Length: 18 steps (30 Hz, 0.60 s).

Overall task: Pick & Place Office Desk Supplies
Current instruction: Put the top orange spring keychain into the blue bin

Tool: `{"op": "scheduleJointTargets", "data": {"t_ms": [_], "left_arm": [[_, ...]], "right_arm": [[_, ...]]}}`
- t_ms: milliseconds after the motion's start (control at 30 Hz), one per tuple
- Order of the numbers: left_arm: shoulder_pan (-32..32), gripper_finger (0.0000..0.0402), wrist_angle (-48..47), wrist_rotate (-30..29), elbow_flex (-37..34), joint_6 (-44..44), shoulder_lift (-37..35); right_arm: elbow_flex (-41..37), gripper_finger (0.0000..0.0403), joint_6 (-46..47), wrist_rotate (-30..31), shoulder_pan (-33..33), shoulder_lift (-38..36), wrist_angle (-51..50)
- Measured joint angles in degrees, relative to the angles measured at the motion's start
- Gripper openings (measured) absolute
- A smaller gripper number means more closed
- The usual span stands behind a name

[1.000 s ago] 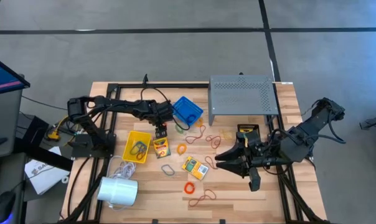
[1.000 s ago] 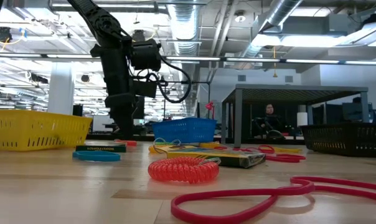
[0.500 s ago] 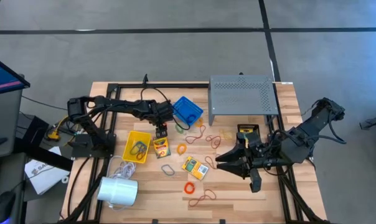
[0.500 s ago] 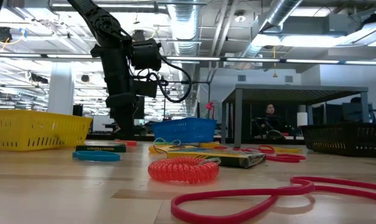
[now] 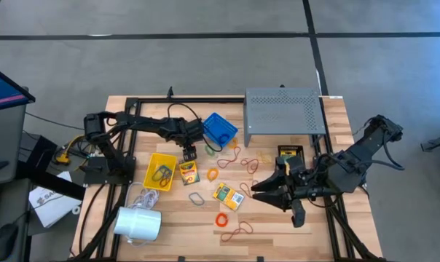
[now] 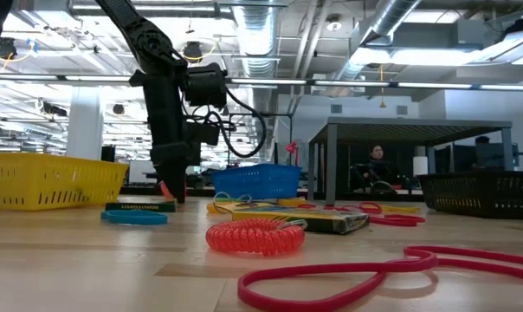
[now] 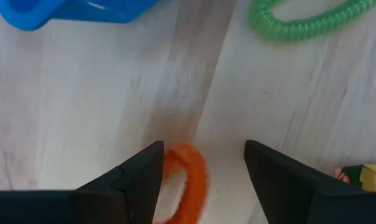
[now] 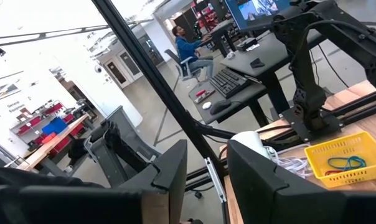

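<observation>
Orange rubber band lies between the spread fingers of the left gripper, whose arm reaches down beside the blue basket. Right gripper hovers level near the crayon box, fingers parted, holding nothing.

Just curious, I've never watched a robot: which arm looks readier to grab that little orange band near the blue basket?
The left. Its fingers are open with the orange band lying between them, beside the blue basket. The right arm waits farther off, aimed away.
</observation>
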Motion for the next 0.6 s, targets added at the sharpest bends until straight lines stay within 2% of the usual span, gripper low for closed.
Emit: {"op": "scheduleJointTargets", "data": {"t_ms": [167,300,433,600], "left_arm": [[0.09,0.0215,-0.15,0.24,0.0,-0.12,0.03],[0.76,0.0184,-0.44,1.9,-0.03,-1.27,0.09],[0.77,0.0129,-0.56,2.95,-0.05,-2.47,0.12],[0.72,0.0036,-0.64,3.73,-0.07,-2.88,0.13]], "right_arm": [[0.0,0.0111,0.0,-0.01,0.0,0.0,0.17],[0.0,0.0111,0.0,-0.01,0.0,0.0,0.22],[0.0,0.0111,0.0,0.0,0.0,0.0,0.22],[0.0,0.0111,0.0,-0.01,0.05,0.0,0.22]]}}
